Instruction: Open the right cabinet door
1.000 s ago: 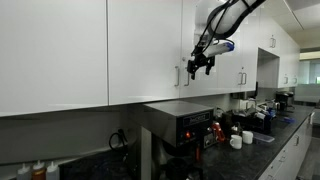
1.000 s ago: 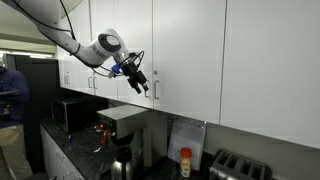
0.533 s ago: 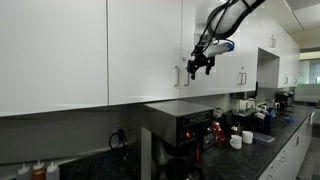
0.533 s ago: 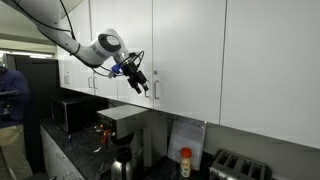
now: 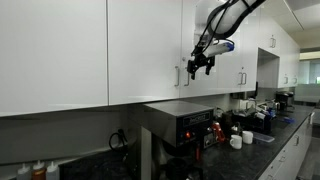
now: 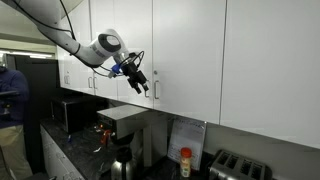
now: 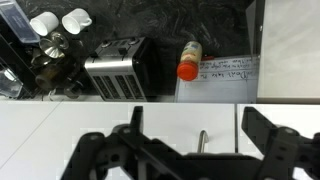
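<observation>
Tool (image 5: pixel 201 66) up at the low left edge of the right cabinet door (image 5: pixel 208 88), high over the back edge of the surface (image 5: pixel 278 138). Jaws apart. In wrist view, dark fingers (image 7: pixel 133 128) spread wide, slim silver bar handle (image 7: pixel 201 142) between them, clear gap on either side of the bar. Nothing clamped.

Door shut, flush with the wider white panel (image 5: pixel 140 50) to its left in both exterior views. Arm (image 6: pixel 105 48) reaching in from the side, wrist angled down toward the handle.

Under the door, against the back edge of the surface: boxy steel coffee brewer (image 5: pixel 182 122). Wrist view, looking down past the cabinet bottom: chrome toaster (image 7: pixel 118 68), red-capped bottle (image 7: pixel 188 62) just beside it, handwritten note (image 7: pixel 230 68) right next to the bottle at the back edge. Two white cups (image 7: pixel 60 20) further along the surface, well apart from the bottle. Person (image 6: pixel 8 90) in blue standing off the far end of the surface, in an exterior view.
</observation>
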Robot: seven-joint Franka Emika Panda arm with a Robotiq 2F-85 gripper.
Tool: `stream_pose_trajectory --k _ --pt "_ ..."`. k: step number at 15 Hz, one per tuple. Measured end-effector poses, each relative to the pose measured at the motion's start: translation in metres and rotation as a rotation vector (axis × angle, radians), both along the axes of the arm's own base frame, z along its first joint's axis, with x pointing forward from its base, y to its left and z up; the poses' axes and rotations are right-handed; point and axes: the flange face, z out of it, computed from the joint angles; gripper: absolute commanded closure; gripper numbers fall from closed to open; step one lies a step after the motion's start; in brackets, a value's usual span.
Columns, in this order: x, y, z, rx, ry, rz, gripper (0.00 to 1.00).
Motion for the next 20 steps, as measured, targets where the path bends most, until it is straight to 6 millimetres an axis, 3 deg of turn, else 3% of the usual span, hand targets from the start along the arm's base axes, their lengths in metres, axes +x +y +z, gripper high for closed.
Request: stream_pose_trajectory --k 20 --pt "0.0001 0.0017 0.0007 -0.036 -0.015 0.007 0.00"
